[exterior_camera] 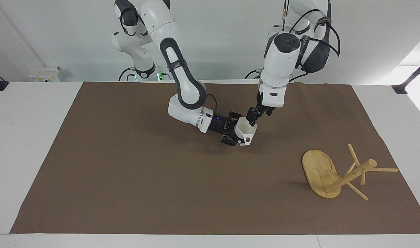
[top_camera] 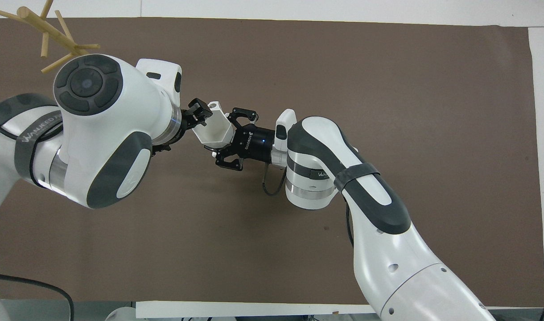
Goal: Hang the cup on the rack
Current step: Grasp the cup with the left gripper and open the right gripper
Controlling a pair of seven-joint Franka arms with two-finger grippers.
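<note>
From the facing view, I judge this a handover: my right gripper is clamped on the white faceted cup above the brown mat, while my left gripper comes down at the cup's rim from about 1 o'clock, fingers either side of the wall but whether gripping I cannot tell. The bamboo mug rack stands upright, well apart at the cup's 4 o'clock.

From overhead, the cup sits between my left gripper at its 9 o'clock and right gripper at its 3 o'clock, the rack's pegs at 10 o'clock; next, the left must secure the rim before the right lets go.
</note>
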